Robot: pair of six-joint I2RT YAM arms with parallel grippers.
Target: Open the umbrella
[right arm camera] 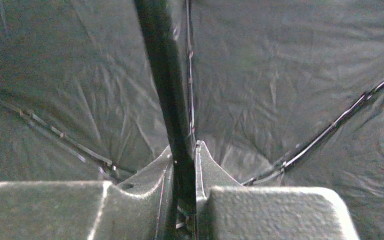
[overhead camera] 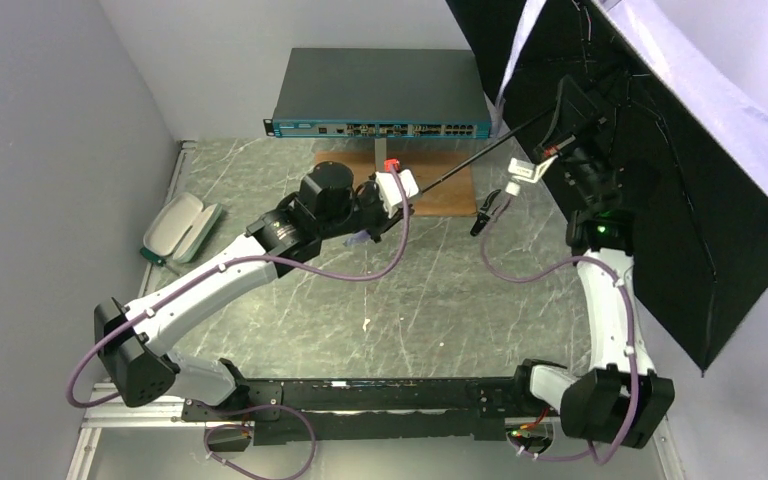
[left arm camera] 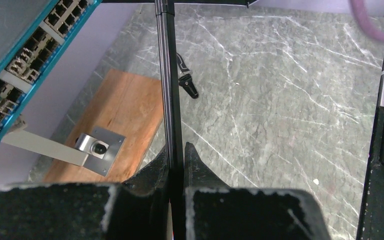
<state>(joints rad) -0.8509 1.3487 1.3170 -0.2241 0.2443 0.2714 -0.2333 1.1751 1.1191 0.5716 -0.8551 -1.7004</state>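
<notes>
Since the umbrella (overhead camera: 680,180) hangs spread in the air at right, its shaft (left arm camera: 169,75) pinched by my left gripper (left arm camera: 176,150) and right gripper (right arm camera: 184,150), I judge opening nearly done; next I'd check the lock, then release.

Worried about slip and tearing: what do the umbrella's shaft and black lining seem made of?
Umbrella shaft: likely metal, dark and smooth, with a glossy highlight running its length. Black lining: thin matte fabric, creased and wrinkled; probably synthetic, though the weave is too fine to tell.
</notes>
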